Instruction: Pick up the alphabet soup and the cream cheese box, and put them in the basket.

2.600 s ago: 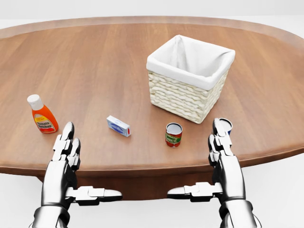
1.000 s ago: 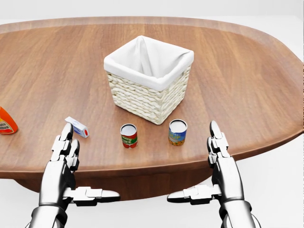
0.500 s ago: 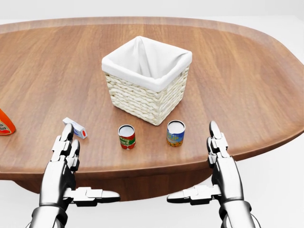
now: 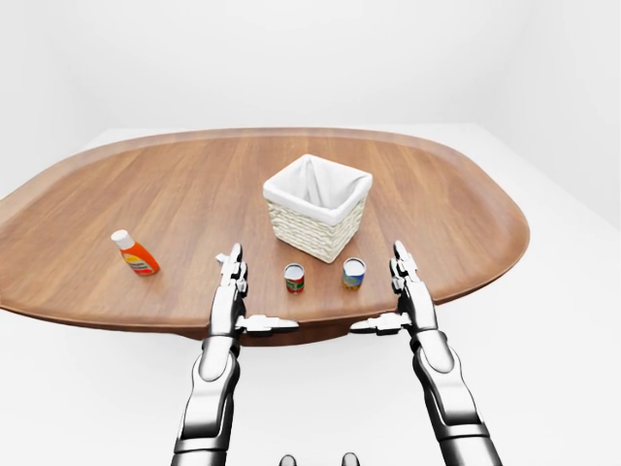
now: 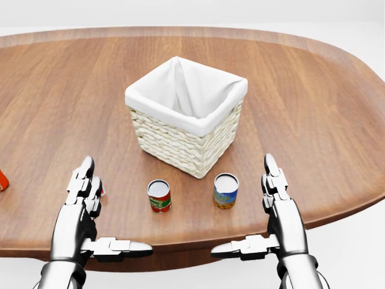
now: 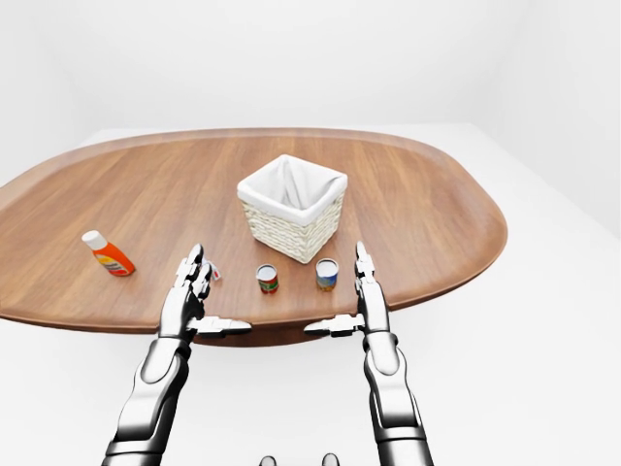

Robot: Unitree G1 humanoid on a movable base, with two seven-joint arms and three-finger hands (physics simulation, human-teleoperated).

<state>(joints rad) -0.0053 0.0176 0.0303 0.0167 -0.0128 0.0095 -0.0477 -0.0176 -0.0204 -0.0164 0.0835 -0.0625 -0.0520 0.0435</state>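
Closer now, the camera has moved toward the bench (image 5: 337,114), so the basket and cans sit lower and larger in the head view than half a second ago. Two cans stand upright below the basket (image 5: 186,123): a red one (image 5: 159,196) on the left, a blue-and-yellow one (image 5: 225,190) on the right; which is the soup I cannot tell. The cheese box (image 4: 224,257) is mostly hidden behind the left hand (image 5: 84,208). Both hands, left and right (image 5: 278,208), are spread, holding nothing, thumbs pointing inward. An orange bottle (image 4: 135,252) stands far left.
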